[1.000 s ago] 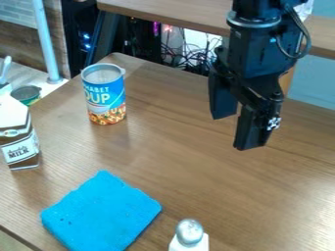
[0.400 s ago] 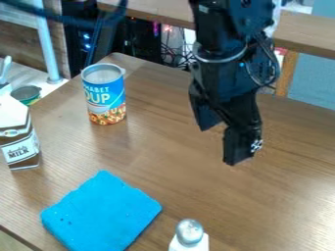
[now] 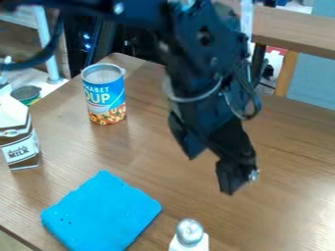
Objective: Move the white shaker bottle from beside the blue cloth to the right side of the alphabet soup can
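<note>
The black gripper (image 3: 210,171) hangs over the middle of the wooden table, its two fingers spread apart with nothing between them. Below and to its left, a blue cloth or sponge (image 3: 101,213) lies flat. A white bottle with a silver cap (image 3: 190,234) stands at the front edge of the view, below the gripper and closest to it. Toward the back left is an upright blue soup can (image 3: 105,94). A brown and white milk carton (image 3: 18,135) stands at the left edge.
The wooden table (image 3: 294,186) runs out to the right. Behind it are a raised wooden shelf (image 3: 288,29) and cables. At the far left, a pale pole (image 3: 50,54) rises beside a small green-sided container (image 3: 26,94) on a white surface.
The gripper has come lower and nearer the front, tilting as the arm swung in from the upper left. The cloth, bottle, can and carton have stayed put.
</note>
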You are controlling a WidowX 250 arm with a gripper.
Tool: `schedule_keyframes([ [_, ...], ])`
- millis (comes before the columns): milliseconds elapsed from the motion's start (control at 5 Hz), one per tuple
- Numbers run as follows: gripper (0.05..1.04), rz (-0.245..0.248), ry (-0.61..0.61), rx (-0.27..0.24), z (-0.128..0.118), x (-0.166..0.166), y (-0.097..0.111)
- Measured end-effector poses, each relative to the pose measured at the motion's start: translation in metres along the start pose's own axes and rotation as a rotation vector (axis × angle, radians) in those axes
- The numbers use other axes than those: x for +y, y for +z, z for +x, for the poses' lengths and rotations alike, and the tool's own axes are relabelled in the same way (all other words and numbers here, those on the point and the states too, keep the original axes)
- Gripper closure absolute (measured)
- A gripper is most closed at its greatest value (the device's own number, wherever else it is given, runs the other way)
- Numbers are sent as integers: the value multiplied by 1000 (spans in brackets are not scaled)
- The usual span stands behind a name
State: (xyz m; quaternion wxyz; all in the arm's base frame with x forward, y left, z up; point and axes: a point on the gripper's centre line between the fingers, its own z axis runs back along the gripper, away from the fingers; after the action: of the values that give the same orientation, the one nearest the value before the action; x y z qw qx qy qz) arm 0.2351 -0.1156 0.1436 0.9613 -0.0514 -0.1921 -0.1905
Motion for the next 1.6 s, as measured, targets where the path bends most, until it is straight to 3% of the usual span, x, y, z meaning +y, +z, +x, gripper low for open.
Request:
schedule_keyframes([
  [200, 79, -41, 79, 44, -22, -16, -9],
  [400, 79, -19, 107, 93, -41, -31, -16],
  [800, 79, 85, 103, 134, -58, -28, -31],
  [1000, 79, 157, 120, 196, -66, -19, -38],
  [1200, 79, 194, 140, 205, -68, -14, -37],
  [1600, 79, 177, 137, 203, -73, -16, -56],
])
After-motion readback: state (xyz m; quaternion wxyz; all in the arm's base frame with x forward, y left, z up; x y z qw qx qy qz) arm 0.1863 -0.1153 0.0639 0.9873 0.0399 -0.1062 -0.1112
